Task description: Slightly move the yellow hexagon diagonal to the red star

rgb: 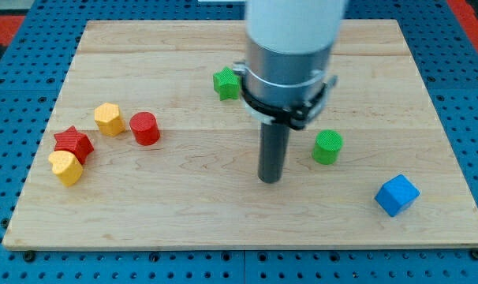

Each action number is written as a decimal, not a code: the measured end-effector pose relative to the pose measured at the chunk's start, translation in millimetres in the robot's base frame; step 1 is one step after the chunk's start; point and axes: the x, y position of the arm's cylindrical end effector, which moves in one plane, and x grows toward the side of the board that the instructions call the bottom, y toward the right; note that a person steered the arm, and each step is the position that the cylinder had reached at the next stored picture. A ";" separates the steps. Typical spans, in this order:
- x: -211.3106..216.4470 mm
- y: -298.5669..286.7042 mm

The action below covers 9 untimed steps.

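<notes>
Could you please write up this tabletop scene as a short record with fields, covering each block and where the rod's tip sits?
board: wooden board
tip: my tip, mid-board, touching no block
yellow hexagon, upper right of the red star
yellow block, against the star's lower left
red cylinder, right of the hexagon
green star, near the view's top
green cylinder, right of the tip
blue cube, lower right

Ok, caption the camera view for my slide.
My tip rests mid-board, far right of the yellow hexagon and red star, left of the green cylinder.
</notes>
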 end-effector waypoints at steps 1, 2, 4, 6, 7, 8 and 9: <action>-20.2 -3.1; -34.0 -5.9; -74.1 -113.3; -117.1 -144.2; -117.9 -228.3; -99.7 -273.3; -82.7 -311.1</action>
